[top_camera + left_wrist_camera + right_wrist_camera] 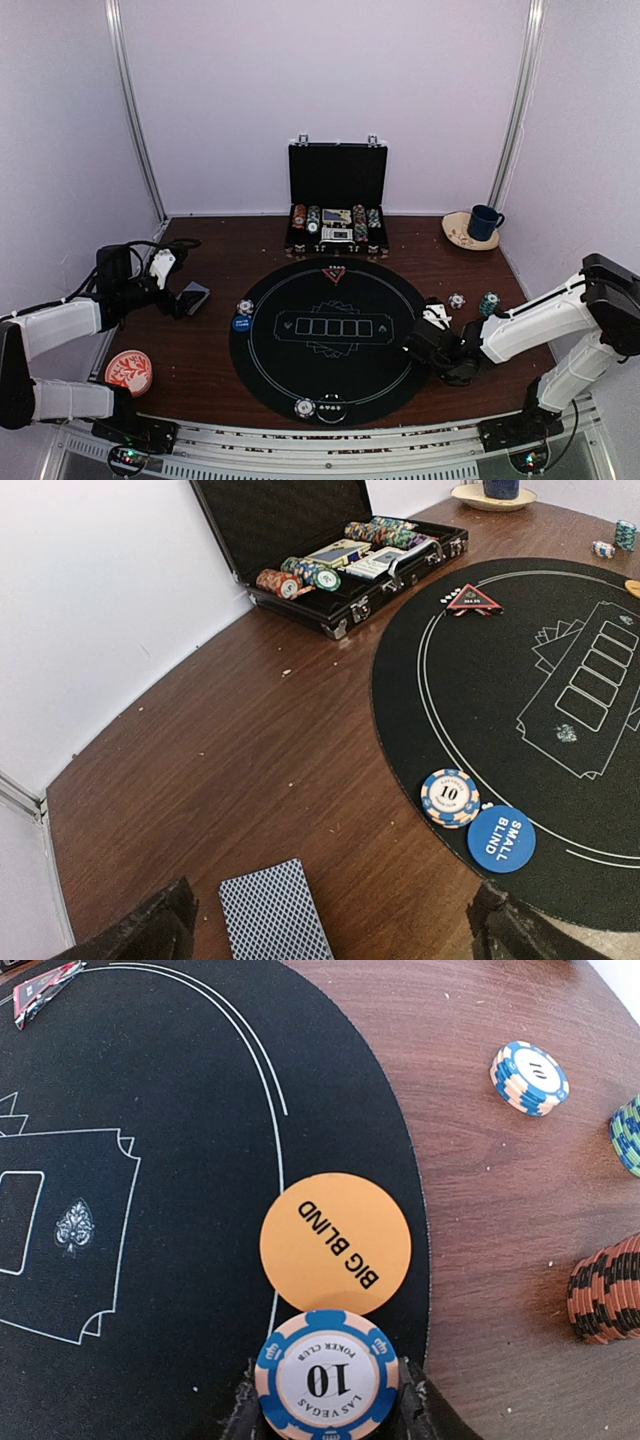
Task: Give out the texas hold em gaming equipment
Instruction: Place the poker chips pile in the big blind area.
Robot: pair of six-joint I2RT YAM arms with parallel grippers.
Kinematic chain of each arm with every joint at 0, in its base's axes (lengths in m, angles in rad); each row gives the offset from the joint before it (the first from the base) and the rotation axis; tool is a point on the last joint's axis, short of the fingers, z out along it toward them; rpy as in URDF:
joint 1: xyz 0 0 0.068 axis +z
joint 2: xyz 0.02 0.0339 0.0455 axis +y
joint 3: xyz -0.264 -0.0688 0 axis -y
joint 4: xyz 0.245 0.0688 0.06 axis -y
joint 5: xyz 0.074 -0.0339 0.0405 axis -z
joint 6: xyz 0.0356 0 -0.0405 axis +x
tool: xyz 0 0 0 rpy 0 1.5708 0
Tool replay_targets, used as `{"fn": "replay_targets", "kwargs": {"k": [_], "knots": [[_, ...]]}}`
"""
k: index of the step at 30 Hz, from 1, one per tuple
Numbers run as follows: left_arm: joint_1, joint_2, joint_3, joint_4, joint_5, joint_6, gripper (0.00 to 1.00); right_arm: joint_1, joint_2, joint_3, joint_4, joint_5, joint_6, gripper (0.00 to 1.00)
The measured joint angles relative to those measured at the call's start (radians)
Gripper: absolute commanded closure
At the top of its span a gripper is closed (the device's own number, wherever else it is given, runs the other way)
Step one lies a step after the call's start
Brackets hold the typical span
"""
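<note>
My right gripper (327, 1412) is letting go of a blue-and-cream "10" poker chip (327, 1378) lying flat at the right rim of the black round mat (300, 375). An orange BIG BLIND disc (336, 1243) lies on the mat just beyond the chip. My left gripper (328, 928) stands open over the wood left of the mat, and a grey-blue-backed stack of playing cards (275, 912) lies between its fingers, untouched. Near it, on the mat's left rim, sit another "10" chip (450, 797) and the blue SMALL BLIND disc (501, 838). The red triangle marker (334, 273) is at the mat's far edge.
An open black briefcase (337, 178) with rows of chips stands at the back. A blue mug (485, 221) on a saucer is back right. Right of the mat are a short stack of blue-and-cream chips, a teal stack (628, 1135) and a red-black stack (607, 1290). A red-and-white dish (128, 370) is front left.
</note>
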Motion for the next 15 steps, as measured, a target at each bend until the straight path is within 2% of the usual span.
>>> {"fn": "replay_targets", "kwargs": {"k": [10, 15], "knots": [[0.0, 0.0, 0.0, 0.0, 0.0, 0.0, 0.02, -0.015, 0.017, 0.009, 0.019, 0.002, -0.017, 0.58], [0.0, 0.0, 0.0, 0.0, 0.0, 0.0, 0.02, -0.019, 0.019, 0.013, 0.016, 0.0, -0.023, 0.49]]}}
